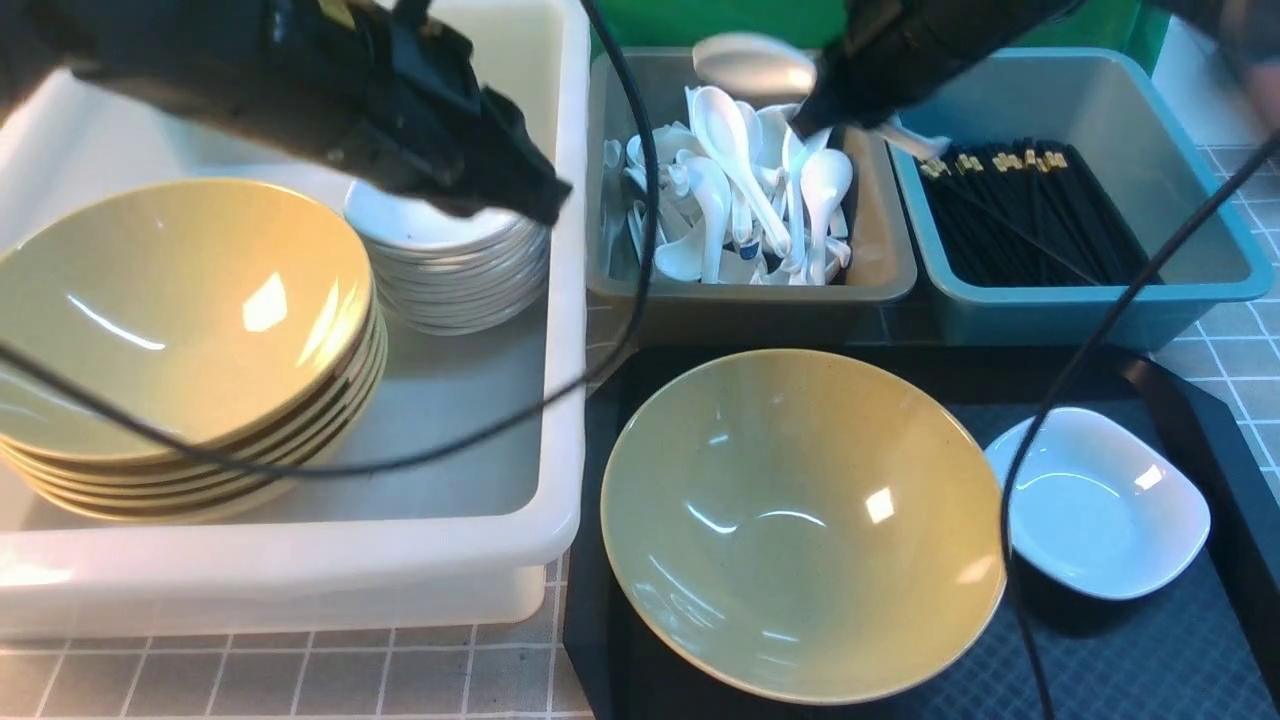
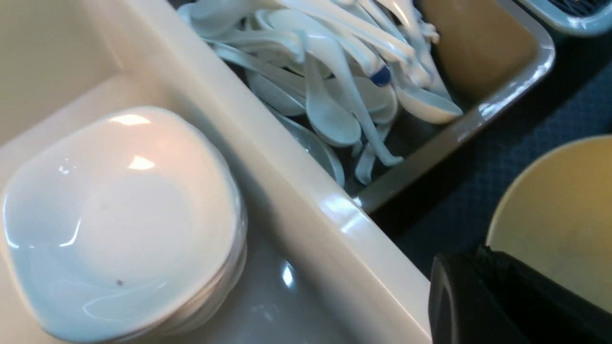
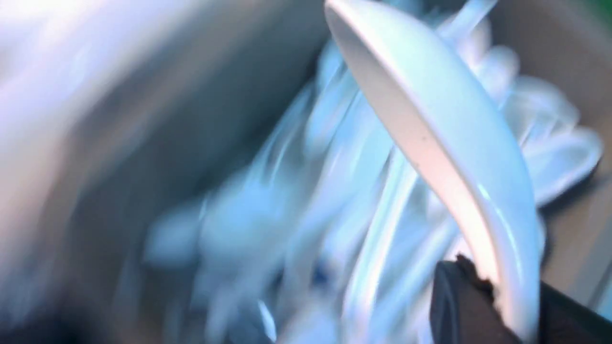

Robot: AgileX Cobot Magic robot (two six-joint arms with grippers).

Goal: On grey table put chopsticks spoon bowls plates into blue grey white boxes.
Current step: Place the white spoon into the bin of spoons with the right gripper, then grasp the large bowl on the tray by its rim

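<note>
Yellow bowl (image 1: 800,520) nearest, on black tray (image 1: 1150,660). Right gripper (image 1: 808,118) clamped on spoon (image 1: 755,65) handle, above grey box (image 1: 750,295). Spoon light, glossy, slippery, brittle; grip handle firmly. Left gripper (image 1: 545,200) closed, empty.

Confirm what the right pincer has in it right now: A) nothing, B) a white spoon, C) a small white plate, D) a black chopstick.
B: the right wrist view shows a white spoon clamped by its handle in the right pincer, with its scoop above the spoon pile in the grey-brown box.
</note>
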